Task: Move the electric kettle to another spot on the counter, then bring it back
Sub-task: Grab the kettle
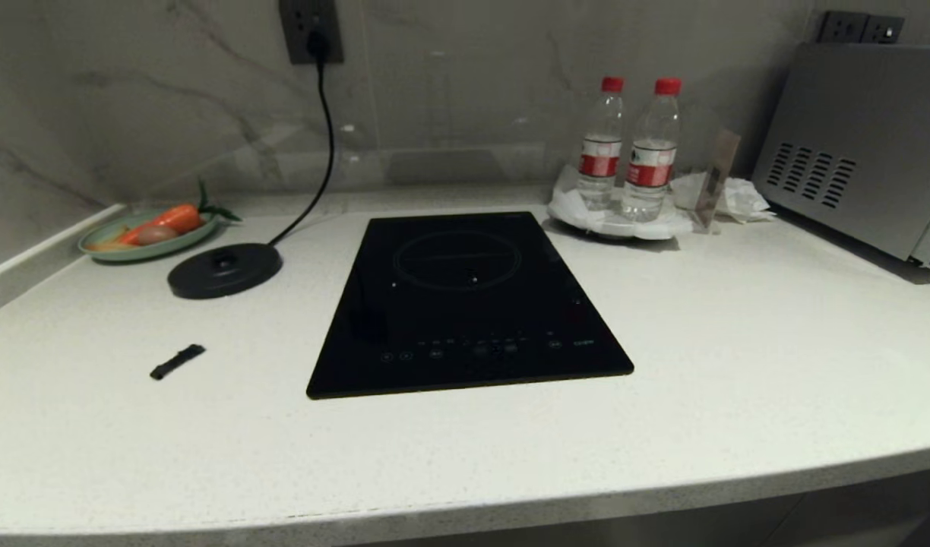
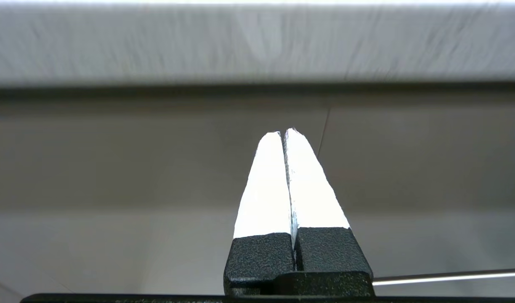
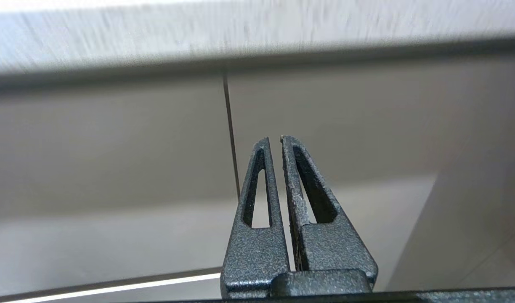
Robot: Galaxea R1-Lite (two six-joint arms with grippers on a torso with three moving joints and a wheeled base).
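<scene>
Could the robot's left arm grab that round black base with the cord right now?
Probably not yet. The left end effector is shut and sits below the counter edge, facing the cabinet fronts, while the base disc lies on top, back left.

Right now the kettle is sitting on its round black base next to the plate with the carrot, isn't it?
Not quite. The round black base does sit on the counter next to the plate with the carrot, but nothing stands on it. The head view shows the base bare, and no kettle appears anywhere in it.
</scene>
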